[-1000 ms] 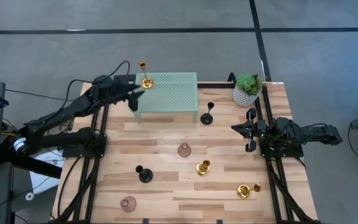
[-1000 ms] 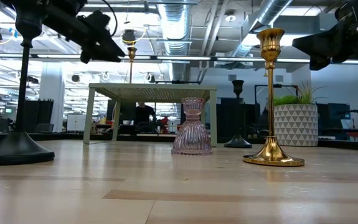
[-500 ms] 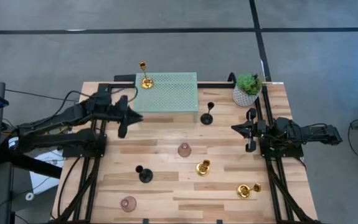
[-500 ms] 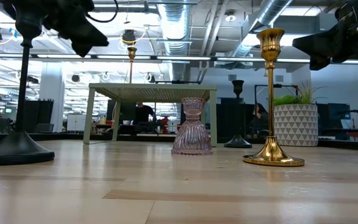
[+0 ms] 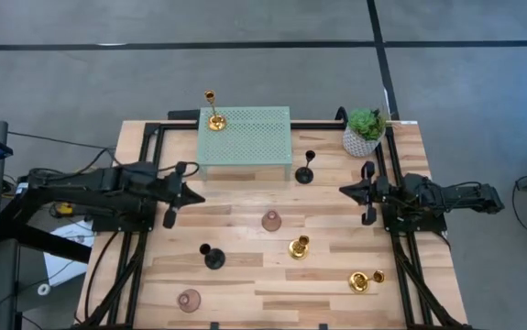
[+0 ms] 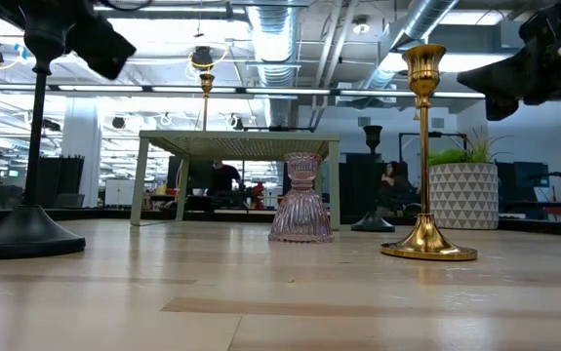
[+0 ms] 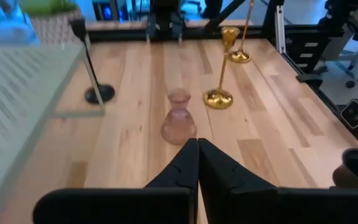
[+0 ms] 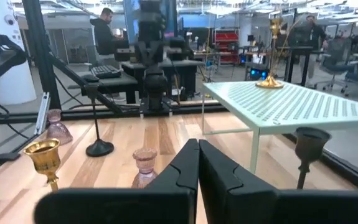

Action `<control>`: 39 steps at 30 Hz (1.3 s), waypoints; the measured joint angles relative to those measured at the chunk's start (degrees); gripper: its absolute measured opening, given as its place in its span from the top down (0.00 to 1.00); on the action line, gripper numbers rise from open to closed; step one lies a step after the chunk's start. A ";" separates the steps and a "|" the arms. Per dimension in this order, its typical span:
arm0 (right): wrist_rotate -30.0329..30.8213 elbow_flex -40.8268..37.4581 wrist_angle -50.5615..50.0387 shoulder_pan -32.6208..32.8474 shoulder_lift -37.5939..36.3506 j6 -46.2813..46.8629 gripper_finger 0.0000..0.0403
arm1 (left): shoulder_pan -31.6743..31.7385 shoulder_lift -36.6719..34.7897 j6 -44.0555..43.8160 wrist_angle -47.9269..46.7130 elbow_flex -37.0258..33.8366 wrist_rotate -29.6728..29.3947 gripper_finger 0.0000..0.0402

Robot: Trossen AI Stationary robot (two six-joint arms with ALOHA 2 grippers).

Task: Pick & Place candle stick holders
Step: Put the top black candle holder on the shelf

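On the near strip of the wooden table (image 5: 245,275), candle stick holders wait unplaced: a pink glass holder (image 5: 188,299) at the near left corner, a tall gold holder (image 5: 362,281) at the near right, then a black holder (image 5: 212,258) and a shorter gold holder (image 5: 300,247) side by side but apart. A second pink glass holder (image 5: 271,220) stands mid-table.

Just beyond that, the left gripper (image 5: 173,194) hovers over the table's left side, empty, its fingers pressed together in the left wrist view. One second ago it hung beside the slim gold holder (image 5: 214,111) on the mint-green perforated stand (image 5: 245,136); since then the arm has drawn back toward its base and lowered, leaving that holder upright on the stand's far left corner. That placement looks complete, and the arm now lies stretched low and nearly level across the left edge, its gripper pointing toward the mid-table holders, probably the next picks.

The right gripper (image 5: 366,194) waits at the right edge, likewise closed and empty, its arm folded near its base.

Farther back, another black holder (image 5: 305,169) stands on the table just right of the stand, with a potted plant (image 5: 364,130) in the far right corner.
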 joint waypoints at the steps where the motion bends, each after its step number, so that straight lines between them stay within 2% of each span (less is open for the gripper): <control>1: 0.01 0.00 -0.17 0.00 0.16 0.14 1.00 | -1.11 -0.75 0.10 0.00 0.00 -1.24 0.99; 7: 3.48 0.00 -1.41 -0.02 4.07 3.93 1.00 | -6.00 -4.12 0.20 0.13 0.00 -3.26 0.99; 12: 7.38 0.00 0.92 -0.02 11.67 4.04 1.00 | -7.71 -3.95 0.20 0.25 0.00 -3.26 0.99; 25: 8.01 0.00 23.54 -0.07 36.85 4.03 1.00 | -7.70 -2.15 0.08 1.28 0.00 -3.26 0.97; 31: 13.70 0.03 35.24 -0.11 47.83 4.03 1.00 | -7.70 0.26 0.02 3.29 0.00 -3.24 0.98; 34: 18.13 1.35 35.98 -0.11 52.33 4.43 1.00 | -7.70 1.25 0.02 3.43 0.00 -3.26 0.99; 39: 19.67 5.71 35.87 -0.53 60.95 5.49 1.00 | -7.68 2.51 0.04 3.81 0.00 -3.26 0.98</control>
